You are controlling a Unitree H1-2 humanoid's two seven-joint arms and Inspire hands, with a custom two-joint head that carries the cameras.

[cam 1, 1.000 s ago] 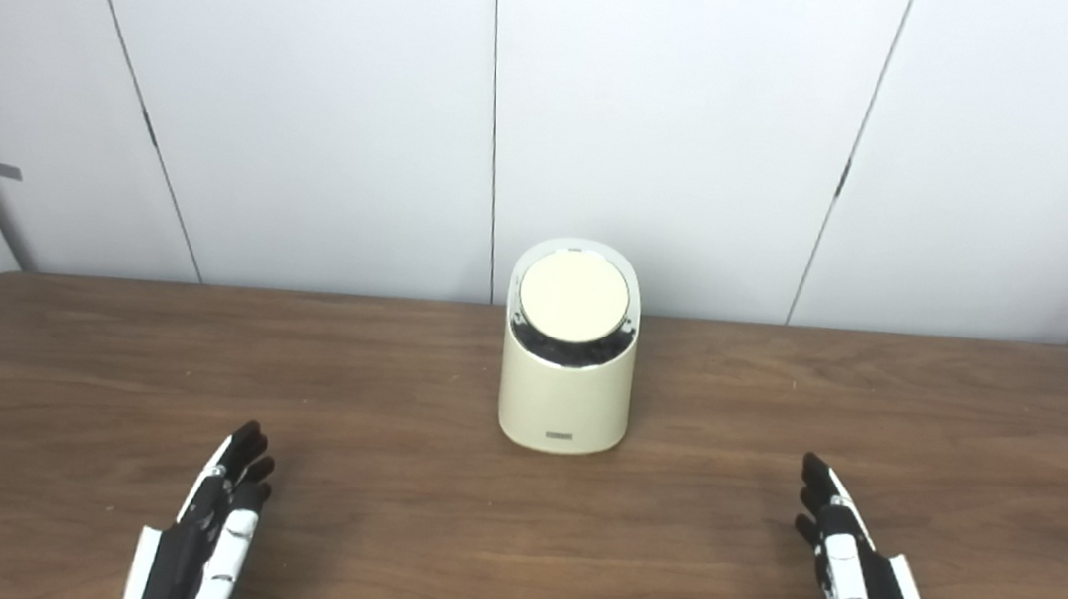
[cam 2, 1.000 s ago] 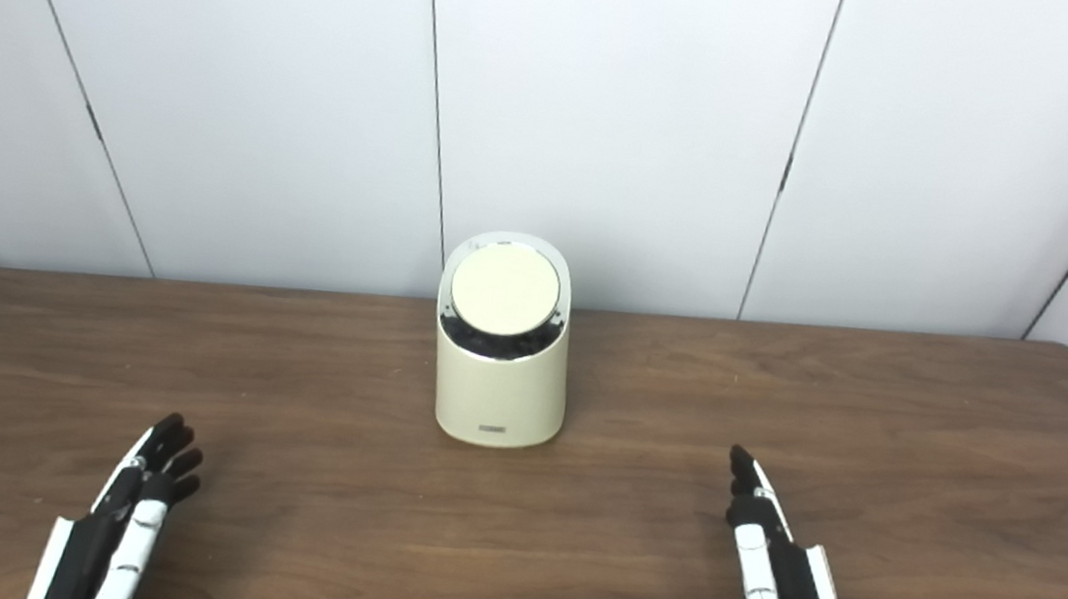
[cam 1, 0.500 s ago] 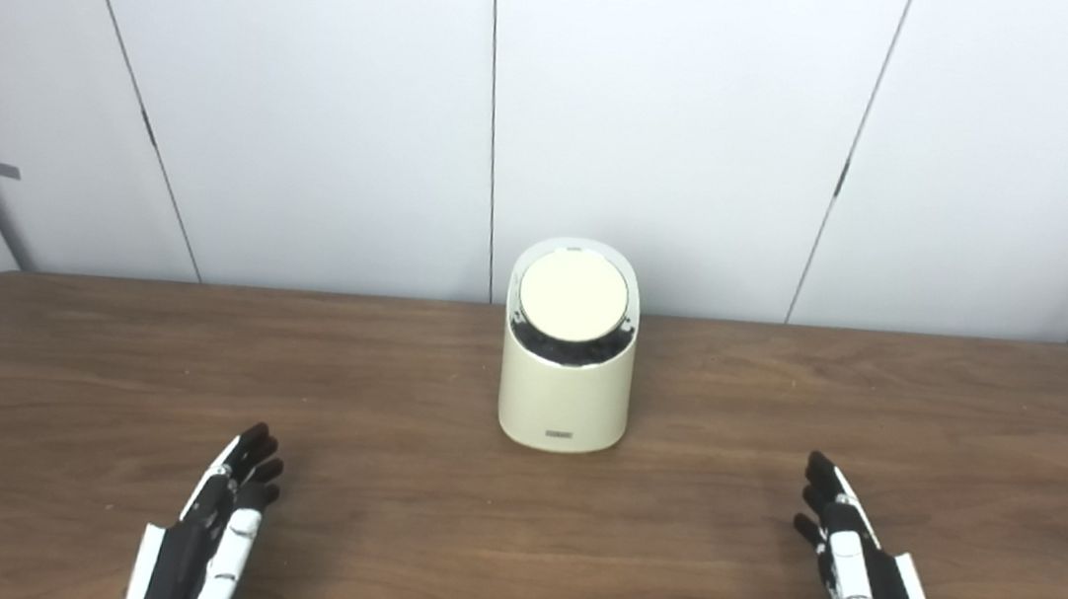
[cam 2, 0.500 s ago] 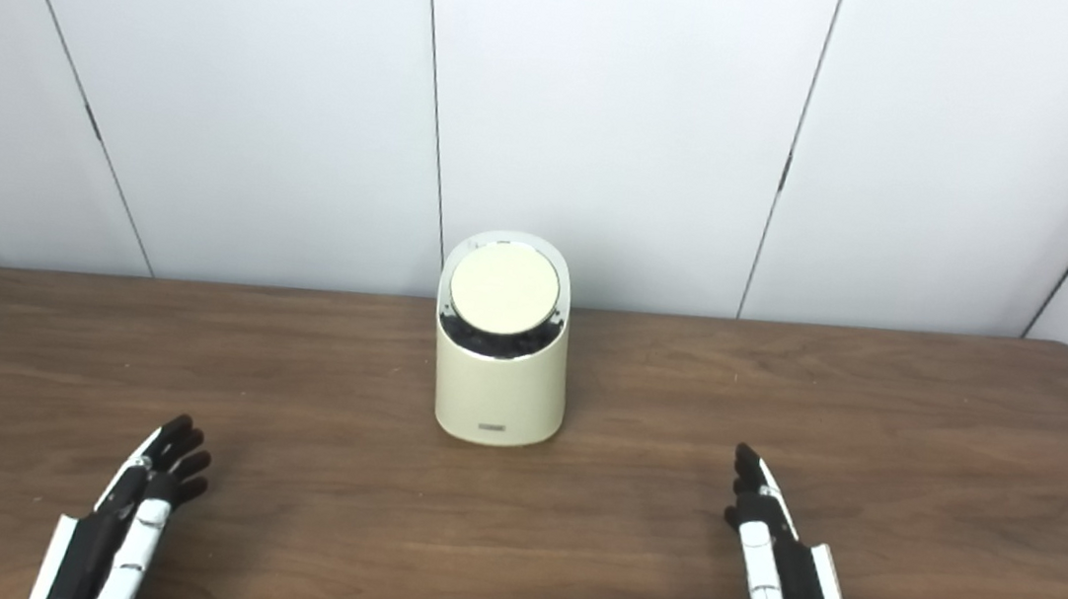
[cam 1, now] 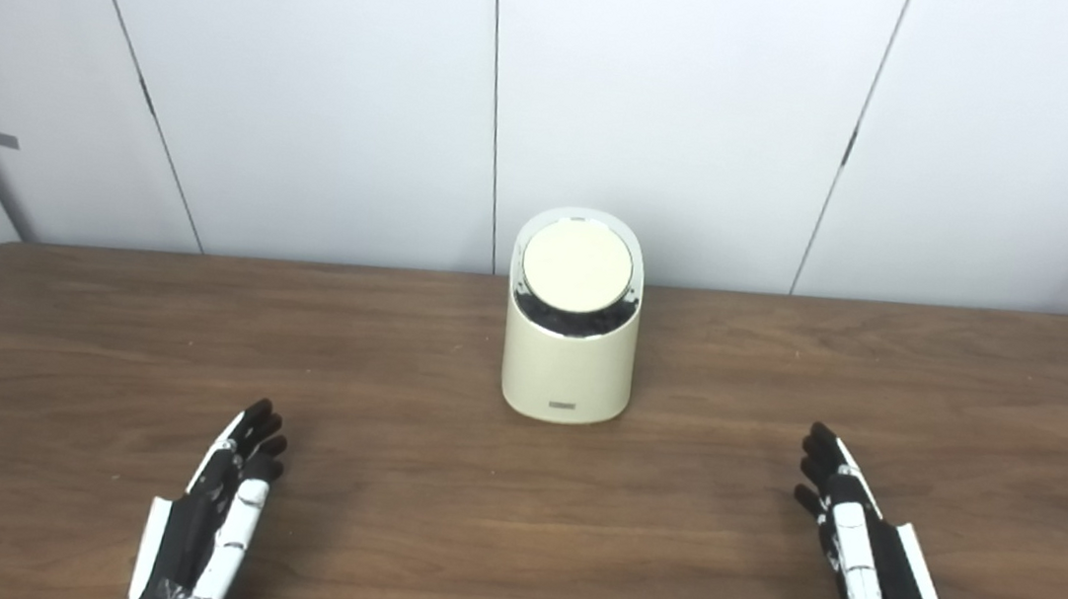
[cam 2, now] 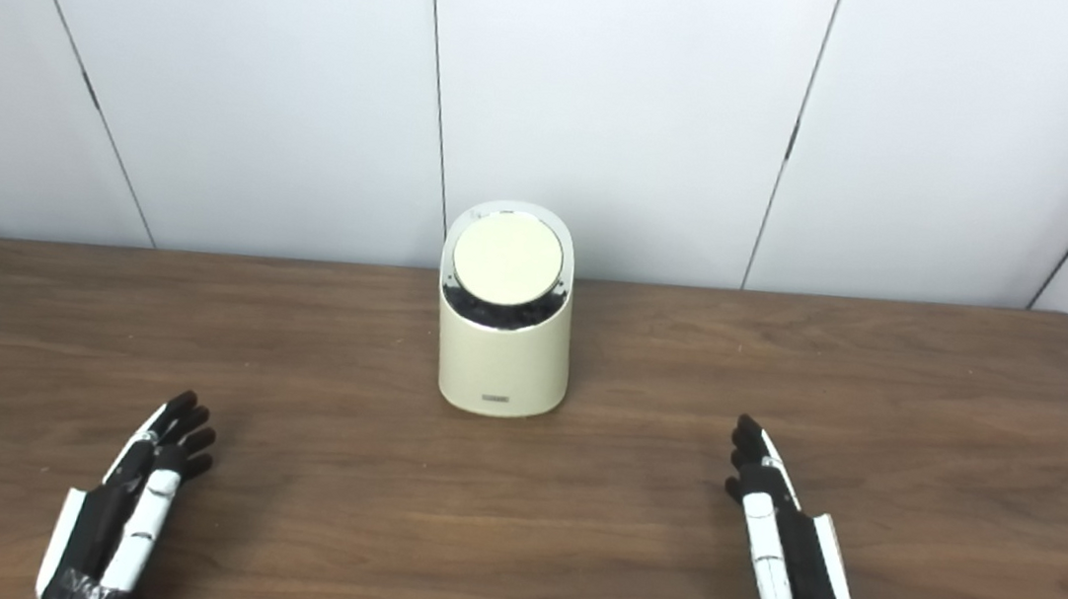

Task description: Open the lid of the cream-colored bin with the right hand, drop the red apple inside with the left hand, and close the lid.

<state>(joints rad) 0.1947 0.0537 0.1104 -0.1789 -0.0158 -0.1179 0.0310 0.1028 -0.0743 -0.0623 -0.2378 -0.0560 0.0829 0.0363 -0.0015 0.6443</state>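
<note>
At seven o'clock our black-and-white left hand point(cam 1: 209, 513) lies empty, fingers extended; no red apple shows. At centre stands the cream-colored plastic cylinder bin point(cam 1: 569, 363), probably light and tippy; we'd press its round slanted lid point(cam 1: 577, 267) gently. At five o'clock our right hand point(cam 1: 864, 562) rests empty, fingers straight.

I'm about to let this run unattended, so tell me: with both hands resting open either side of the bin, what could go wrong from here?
1. No red apple shows on the table, so the left hand may have nothing to drop in.
2. The bin stands free near the far edge; a push on its tilted lid by the right hand could slide or tip it.
</note>
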